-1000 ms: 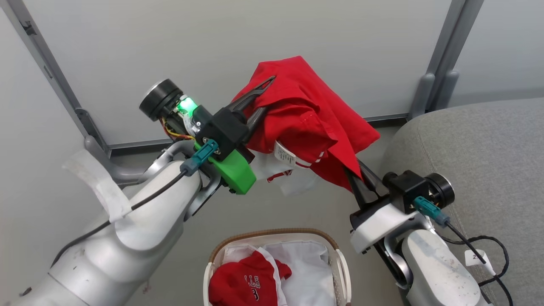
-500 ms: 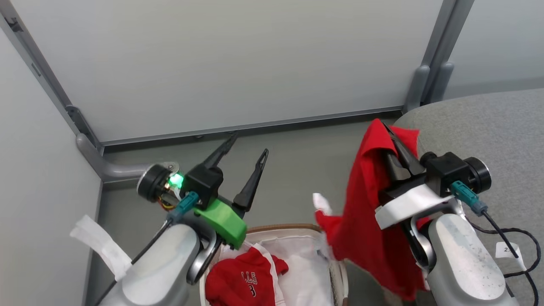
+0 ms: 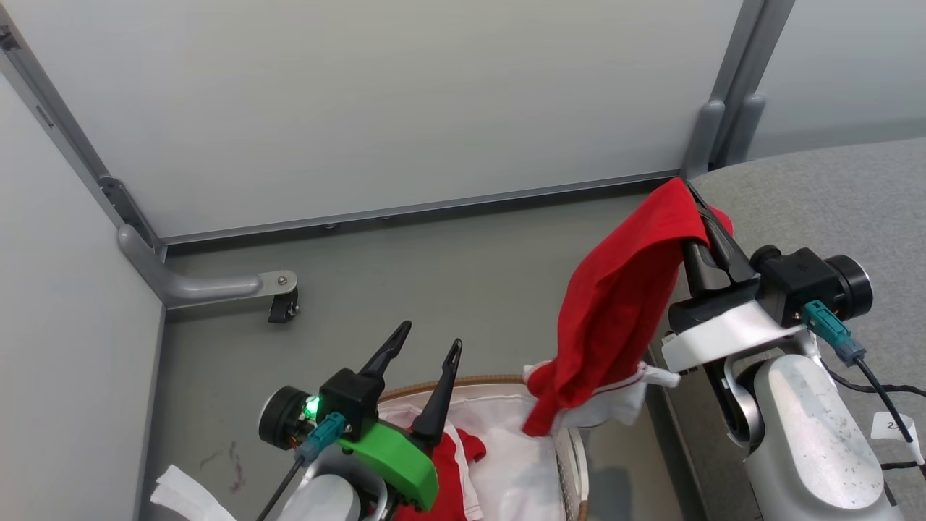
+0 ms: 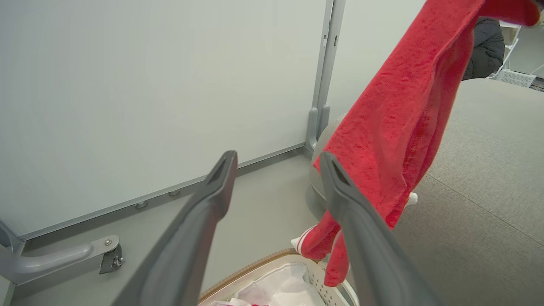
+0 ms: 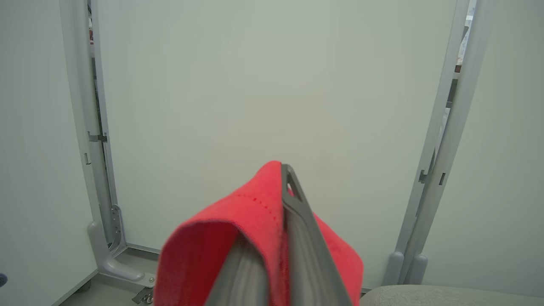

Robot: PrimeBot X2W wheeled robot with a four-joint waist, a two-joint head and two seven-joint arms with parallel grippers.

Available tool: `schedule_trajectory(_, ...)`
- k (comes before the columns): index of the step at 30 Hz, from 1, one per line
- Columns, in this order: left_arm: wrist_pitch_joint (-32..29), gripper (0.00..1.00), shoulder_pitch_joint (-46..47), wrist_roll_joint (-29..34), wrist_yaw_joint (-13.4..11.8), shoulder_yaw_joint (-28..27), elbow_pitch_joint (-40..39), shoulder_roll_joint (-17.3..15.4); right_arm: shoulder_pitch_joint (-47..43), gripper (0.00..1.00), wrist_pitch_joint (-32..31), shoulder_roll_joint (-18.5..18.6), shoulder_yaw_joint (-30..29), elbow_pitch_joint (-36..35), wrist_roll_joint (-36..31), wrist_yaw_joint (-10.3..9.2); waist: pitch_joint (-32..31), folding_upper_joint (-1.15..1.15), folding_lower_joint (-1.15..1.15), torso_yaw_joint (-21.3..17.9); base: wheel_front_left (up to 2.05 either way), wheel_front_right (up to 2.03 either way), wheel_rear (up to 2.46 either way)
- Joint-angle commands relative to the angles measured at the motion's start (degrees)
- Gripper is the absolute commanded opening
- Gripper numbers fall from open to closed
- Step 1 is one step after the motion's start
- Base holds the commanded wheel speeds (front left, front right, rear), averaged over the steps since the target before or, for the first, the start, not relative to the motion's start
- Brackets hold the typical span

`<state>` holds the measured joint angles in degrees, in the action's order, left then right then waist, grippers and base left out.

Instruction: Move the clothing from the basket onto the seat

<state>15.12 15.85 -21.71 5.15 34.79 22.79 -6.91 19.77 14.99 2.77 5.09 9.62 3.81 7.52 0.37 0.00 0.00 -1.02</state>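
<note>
The grey seat (image 3: 832,195) takes up the right side, and its rounded edge is set just beside the basket (image 3: 579,463) on the floor, so only a short sideways carry is judged to be needed. The red garment with white lining (image 3: 615,304) is held high by its top fold, level with the seat's left edge. This is presumably so that the cloth can be lifted free of the basket. Its white-trimmed lower end hangs at the basket's right rim, not yet over the cushion. A second red garment (image 3: 456,463) is left lying on the white liner (image 3: 517,449) at the basket's left side. The right gripper (image 3: 693,192) is closed tight on the raised fold, with cloth draped over one finger. The left gripper (image 3: 430,334) is held over the basket's rear left rim, fingers parted fairly wide, with nothing held between them. It is judged to be placed ready for the remaining garment.
</note>
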Motion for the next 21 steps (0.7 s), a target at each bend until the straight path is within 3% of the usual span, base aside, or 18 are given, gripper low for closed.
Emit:
schedule_trajectory(1, 0.0, 1.0, -1.3, 0.7, 0.5, -0.8, 0.0, 0.5, 0.5, 0.0, 0.3, 0.2, -0.3, -0.3, -0.9, -0.06, 0.2, 0.0, 0.0, -0.2, 0.0, 0.0, 0.0)
schedule_trajectory(12, 0.0, 1.0, -3.6, 4.8, 1.8, -4.6, -1.3, 3.2, 3.5, 0.0, 0.3, 0.2, -3.2, -1.4, -4.4, -0.06, 1.3, 0.0, 0.0, -2.9, 0.0, 0.0, 0.0)
schedule_trajectory(21, 0.0, 1.0, -2.5, 6.8, 2.3, -5.5, -3.3, 3.8, 4.6, 0.0, 0.3, 0.2, -6.2, -3.5, -7.2, -0.07, 4.6, 0.0, 0.0, -11.5, 0.0, 0.0, 0.0)
